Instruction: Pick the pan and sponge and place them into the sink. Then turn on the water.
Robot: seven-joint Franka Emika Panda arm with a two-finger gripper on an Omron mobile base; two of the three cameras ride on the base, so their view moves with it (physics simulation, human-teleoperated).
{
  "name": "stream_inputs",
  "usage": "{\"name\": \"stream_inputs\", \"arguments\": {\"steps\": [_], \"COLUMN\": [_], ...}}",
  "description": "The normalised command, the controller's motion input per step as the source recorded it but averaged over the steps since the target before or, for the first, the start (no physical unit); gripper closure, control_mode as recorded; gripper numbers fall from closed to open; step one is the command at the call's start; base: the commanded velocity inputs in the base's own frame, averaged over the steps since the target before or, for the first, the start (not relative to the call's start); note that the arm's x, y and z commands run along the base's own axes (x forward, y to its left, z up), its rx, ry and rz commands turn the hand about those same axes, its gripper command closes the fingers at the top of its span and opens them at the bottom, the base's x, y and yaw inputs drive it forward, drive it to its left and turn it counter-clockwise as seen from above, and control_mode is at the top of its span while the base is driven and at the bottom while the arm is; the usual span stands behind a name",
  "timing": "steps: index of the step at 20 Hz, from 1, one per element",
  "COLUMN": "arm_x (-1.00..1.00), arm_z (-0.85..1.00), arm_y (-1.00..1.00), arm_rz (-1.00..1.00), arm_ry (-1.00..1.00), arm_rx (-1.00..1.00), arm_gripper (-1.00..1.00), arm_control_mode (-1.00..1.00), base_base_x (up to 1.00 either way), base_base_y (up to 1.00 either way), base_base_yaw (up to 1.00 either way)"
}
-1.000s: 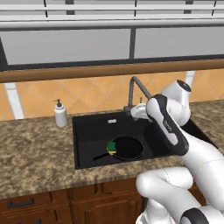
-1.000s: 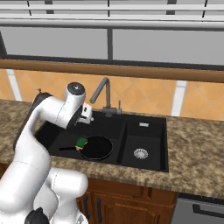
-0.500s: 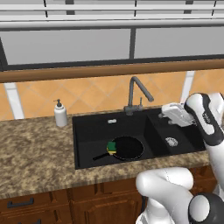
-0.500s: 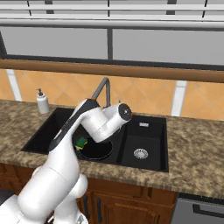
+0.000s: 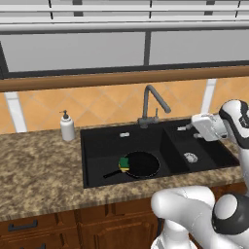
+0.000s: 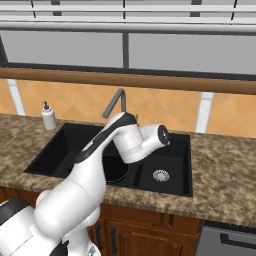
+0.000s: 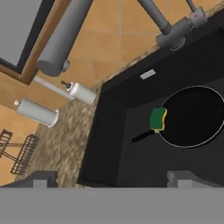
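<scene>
The black pan [image 5: 142, 165] lies flat in the wide left basin of the black sink [image 5: 97, 146], its thin handle pointing left. The green-and-yellow sponge [image 5: 124, 163] rests on the pan's left rim by the handle. The dark gooseneck faucet [image 5: 153, 104] stands behind the divider and no water runs. My gripper [image 5: 189, 132] hangs open and empty above the right basin, fingers pointing left, apart from the faucet. In the hand view the pan [image 7: 192, 116], the sponge [image 7: 158, 118] and the faucet base [image 7: 175, 37] lie beyond my open gripper [image 7: 113, 180].
A white soap dispenser [image 5: 67, 127] stands on the speckled counter [image 5: 39, 170] left of the sink. A round silver drain [image 5: 190, 157] sits in the right basin. My arm crosses the sink [image 6: 55, 150] in the right base view, hiding the sponge and the left part of the pan [image 6: 116, 171].
My arm has swung from over the left basin across to the right basin, the gripper staying open. Pan and sponge have not moved.
</scene>
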Motion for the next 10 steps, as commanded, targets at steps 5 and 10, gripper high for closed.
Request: {"name": "stream_inputs", "arguments": {"steps": [5,10], "arm_x": [0.45,0.74], "arm_z": [-0.12,-0.32], "arm_y": [0.00,0.00], "arm_rz": [-0.01,-0.03], "arm_ry": [0.00,0.00], "arm_rx": [-0.01,0.00], "arm_gripper": [-1.00,-1.00], "arm_control_mode": [-1.00,-1.00], "base_base_x": [0.00,0.00], "base_base_y": [0.00,0.00], "base_base_yaw": [0.00,0.00]}}
